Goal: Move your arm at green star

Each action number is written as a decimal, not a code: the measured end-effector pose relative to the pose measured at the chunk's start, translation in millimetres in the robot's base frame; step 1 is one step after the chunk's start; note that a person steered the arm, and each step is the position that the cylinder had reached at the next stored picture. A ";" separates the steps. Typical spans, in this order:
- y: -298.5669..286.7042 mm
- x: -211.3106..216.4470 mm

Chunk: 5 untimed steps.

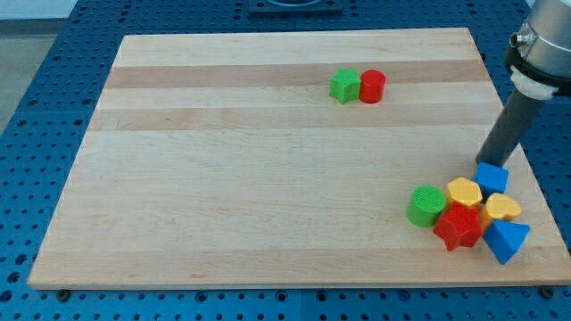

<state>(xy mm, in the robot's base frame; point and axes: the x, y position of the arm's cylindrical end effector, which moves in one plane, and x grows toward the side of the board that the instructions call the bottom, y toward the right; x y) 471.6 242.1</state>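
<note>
My tip (487, 164) had no jaws to open or shut — it touched the blue cube (492, 177) at near right. The small green star block (343, 86) sat far off, beside the red cylinder (372, 86) — the approach was not yet begun, needing a long slide left and away.

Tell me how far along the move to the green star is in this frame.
Nothing looks done yet. My tip sits at the view's right, just above the blue cube in the lower-right cluster. The green star lies far off at the view's top centre, touching the red cylinder. Left: the whole trip up and left across the board.
</note>
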 end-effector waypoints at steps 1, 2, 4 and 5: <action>-21.6 -11.6; -64.6 -23.8; -170.9 -49.2; -217.2 -79.7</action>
<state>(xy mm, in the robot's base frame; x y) 391.9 24.9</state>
